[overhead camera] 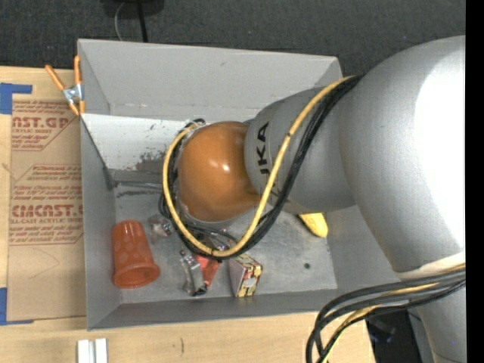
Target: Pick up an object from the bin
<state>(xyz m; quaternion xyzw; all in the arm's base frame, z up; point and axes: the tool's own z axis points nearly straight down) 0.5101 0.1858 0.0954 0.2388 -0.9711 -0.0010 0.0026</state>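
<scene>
My arm (363,165) reaches into the grey bin (212,74). My gripper (195,272) sits low near the front wall, between an orange ribbed cup (133,254) on the left and a small printed box (248,275) just right. I cannot tell whether it is apart or together. A yellow piece (314,223) lies farther right.

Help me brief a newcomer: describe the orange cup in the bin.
Start at the grey metal bin and look to its floor's lower left corner. An orange-red cup lies there on its side, left of the small box; it alone is tapered and ridged.
</scene>
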